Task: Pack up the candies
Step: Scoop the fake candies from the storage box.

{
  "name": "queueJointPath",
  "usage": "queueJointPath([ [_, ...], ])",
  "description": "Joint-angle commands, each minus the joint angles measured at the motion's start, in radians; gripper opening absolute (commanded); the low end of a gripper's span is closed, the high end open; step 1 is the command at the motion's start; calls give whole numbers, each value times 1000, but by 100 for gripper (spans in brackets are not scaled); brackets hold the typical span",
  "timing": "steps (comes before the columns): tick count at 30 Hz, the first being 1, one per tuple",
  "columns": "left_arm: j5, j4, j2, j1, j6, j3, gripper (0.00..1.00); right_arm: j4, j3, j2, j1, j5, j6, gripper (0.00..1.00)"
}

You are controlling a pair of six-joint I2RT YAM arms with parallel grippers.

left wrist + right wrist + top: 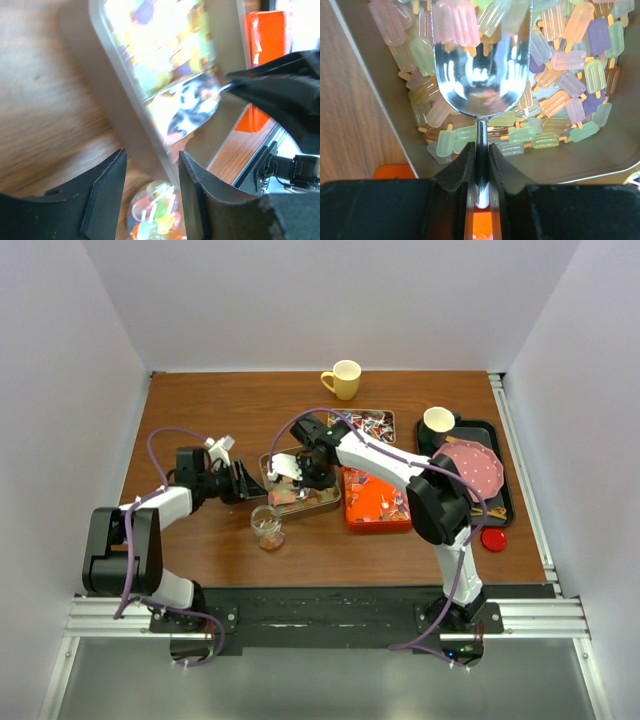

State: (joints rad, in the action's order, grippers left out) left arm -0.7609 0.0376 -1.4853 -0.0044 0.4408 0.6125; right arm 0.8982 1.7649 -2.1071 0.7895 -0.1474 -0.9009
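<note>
Pastel lolly-shaped candies (pixel 570 90) fill a metal tray (pixel 322 504) at mid-table. My right gripper (pixel 480 150) is shut on the handle of a metal scoop (pixel 481 65), whose bowl holds a few of these candies just above the rest; it also shows in the top view (pixel 303 468). My left gripper (pixel 250 483) is open at the tray's left edge, and its fingers (pixel 197 200) straddle the tray rim (pixel 125 95). A small glass jar (pixel 267 528) with some candies stands in front of the tray and shows between the left fingers (pixel 155 215). Orange-red candies fill an orange tray (pixel 376 498). Red-blue-white candies (pixel 368 423) lie behind.
A yellow mug (pixel 343 379) stands at the back. A black tray (pixel 500 455) on the right holds a white cup (pixel 438 420) and a pink dotted plate (pixel 470 468). A small red lid (pixel 492 539) lies at the front right.
</note>
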Motion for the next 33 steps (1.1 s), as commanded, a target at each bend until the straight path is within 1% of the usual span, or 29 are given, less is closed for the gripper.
queueJointPath([
  [1,-48,-69,54,4,-83,73,51,-148,-68,91,-6,-129,-7,0],
  [9,-81,-79,59,4,-123,122,52,-148,-125,128,-45,-126,-9,0],
  [10,-87,-82,57,27,-128,130,52,-162,-133,145,-50,-141,-4,0],
  [14,-126,-87,37,50,-139,173,52,-183,-169,179,-81,-182,-3,0],
  [16,-217,-53,17,69,-140,190,52,-196,-194,190,-105,-205,-1,0],
  [18,-277,-59,-15,90,-155,226,52,-202,-211,205,-124,-231,-3,0],
  [20,-307,-79,-30,101,-175,251,52,-231,-237,220,-139,-276,6,0],
  [24,-307,-87,-40,113,-185,265,53,-266,-272,243,-170,-328,49,0],
  [25,-305,-85,-40,115,-183,265,53,-297,-280,249,-174,-334,74,0],
  [30,-285,-79,-12,129,-180,256,53,-346,-318,294,-185,-334,111,0],
  [31,-281,-77,-9,132,-177,257,54,-314,-311,312,-185,-327,71,0],
  [33,-258,-77,5,136,-169,257,54,-291,-295,334,-184,-328,60,0],
])
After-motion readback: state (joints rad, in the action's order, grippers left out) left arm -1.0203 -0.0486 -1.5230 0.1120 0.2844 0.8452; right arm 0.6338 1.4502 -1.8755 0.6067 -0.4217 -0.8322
